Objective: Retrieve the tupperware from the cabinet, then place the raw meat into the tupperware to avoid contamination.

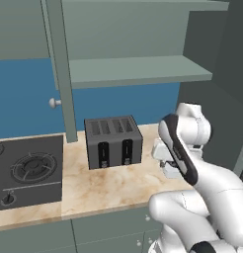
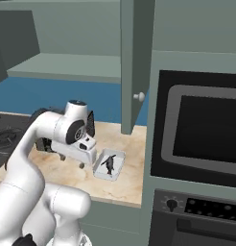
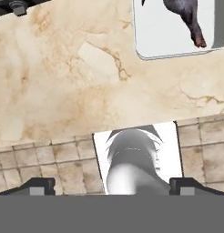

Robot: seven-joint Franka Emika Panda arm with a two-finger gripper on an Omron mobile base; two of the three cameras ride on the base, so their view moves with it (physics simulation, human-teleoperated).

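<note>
**Ana:** Beige stone is what lies directly under the gripper (image 3: 113, 186). It is the bare counter (image 3: 63, 82). The two fingertips (image 3: 38, 185) stand wide apart and nothing is between them.

**Ben:** So the tool is empty. Where is the raw meat (image 2: 109, 165) from there?

**Ana:** It is ahead of the fingers and off to one side, not under them. It lies inside the tupperware (image 3: 155, 36), a shallow pale tray on the counter just beside the hand. The thin dark end of the meat points toward the near wall of the tray. I see no contact between gripper and tray.

**Ben:** Then I judge that the placing is done and the step in hand is to pull away.

**Ana:** I agree. To do it well, the hand should rise straight up first and only then swing, with the fingers kept apart. A sideways move at this low height could push the tray wall and slide it along the stone.

**Ben:** And farther from the tool?

**Ana:** Behind the arm stands the dark toaster (image 1: 113, 142), well apart from the tray. Above and beyond it is the cabinet (image 1: 138, 69), its door open and its grey-green shelf bare where I can see it.
</note>
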